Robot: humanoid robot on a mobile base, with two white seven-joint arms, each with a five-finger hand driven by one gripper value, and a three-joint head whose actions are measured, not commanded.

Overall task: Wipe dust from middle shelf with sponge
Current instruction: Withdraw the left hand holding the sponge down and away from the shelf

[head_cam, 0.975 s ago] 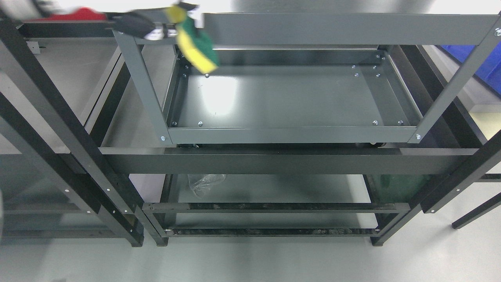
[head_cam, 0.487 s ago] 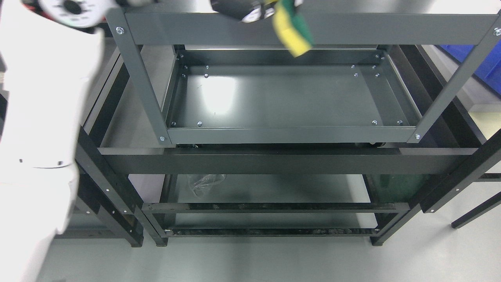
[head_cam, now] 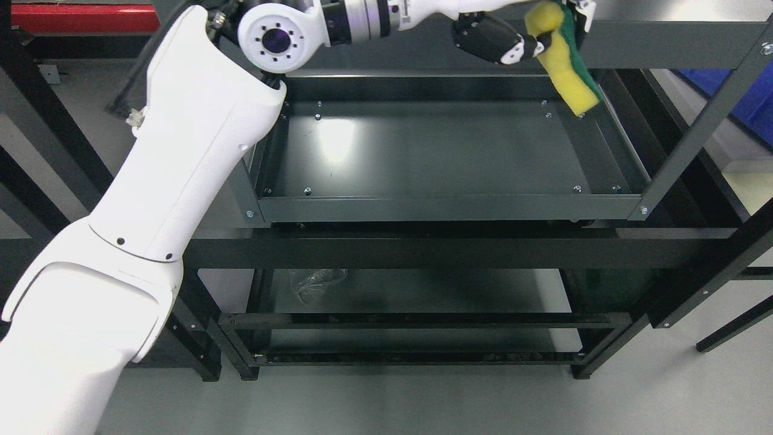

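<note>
One arm is doing all the work here: the left arm is reaching in from the lower left, stretching up and across the frame of the rack, and the left hand (head_cam: 513, 39) is in front of the top rail, towards its right end. Its fingers are clamped on the top end of the sponge (head_cam: 564, 66), which is dangling yellow side toward us, green scouring face behind, lower tip in the air in front of the rack. That tip is clear of the metal.

The wipe itself seems not yet begun. To do it well, the hand is going to need to come down under the top rail (head_cam: 664, 42) and lay the sponge flatter, so a broad face is pressing on the tray rather than one corner skimming it. Starting in the far right corner makes sense: long strokes toward the left wall, then a pass nearer the front lip (head_cam: 447, 208), overlapping each time.

Watch points: the raised rim and the bolt heads could be snagging the sponge, and the grip is only on one end, so too much drag may be folding or pulling it loose. The right hand is not showing at all.
</note>
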